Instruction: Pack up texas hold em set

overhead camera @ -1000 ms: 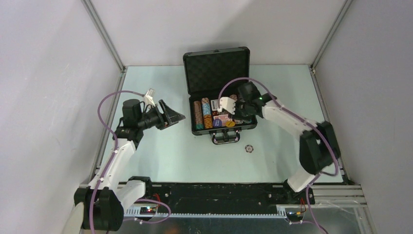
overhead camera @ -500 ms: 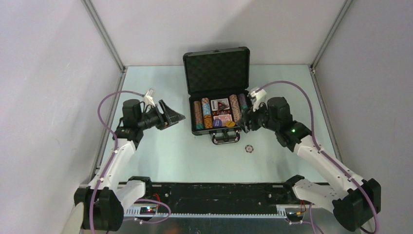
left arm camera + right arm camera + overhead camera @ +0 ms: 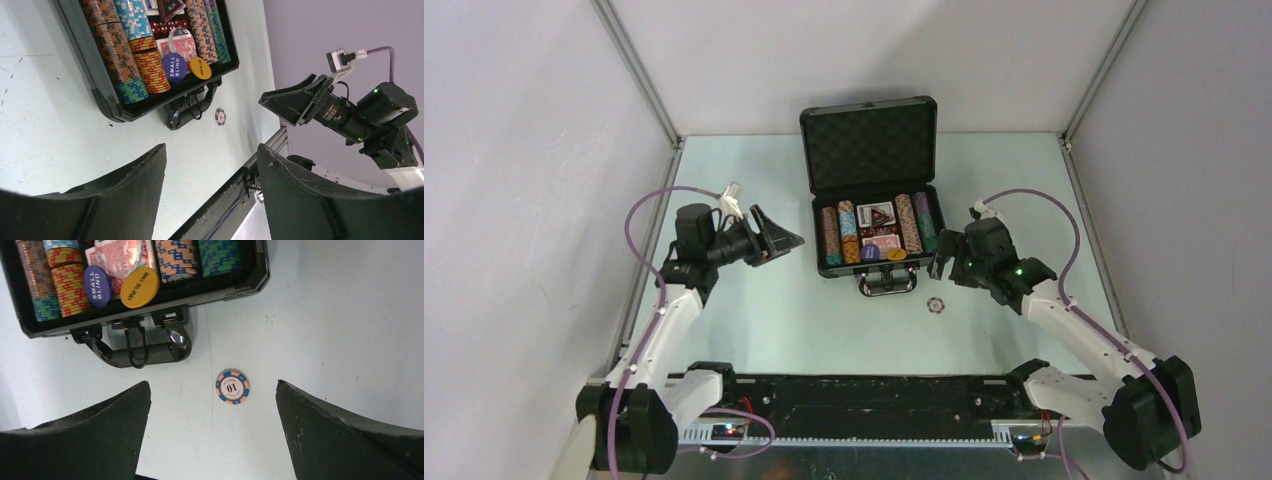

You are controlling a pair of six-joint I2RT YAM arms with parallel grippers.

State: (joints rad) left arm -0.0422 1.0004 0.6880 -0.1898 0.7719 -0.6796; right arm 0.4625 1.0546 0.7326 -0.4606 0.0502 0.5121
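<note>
Jaws of left gripper (image 3: pixel 211 148) and right gripper (image 3: pixel 213 382) gape empty; one loose chip (image 3: pixel 232 386) lies near the briefcase handle (image 3: pixel 150 355).

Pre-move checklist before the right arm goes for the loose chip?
1. Right gripper open and empty: ok.
2. Chip flat on the table, between the fingers in the right wrist view: ok.
3. Chip apart from the handle: ok, a gap shows between them.
4. Case open, lid upright: ok.
5. Left gripper open, empty, off to the case's left: ok.
6. Free slot in the case for the chip: cannot tell.
</note>
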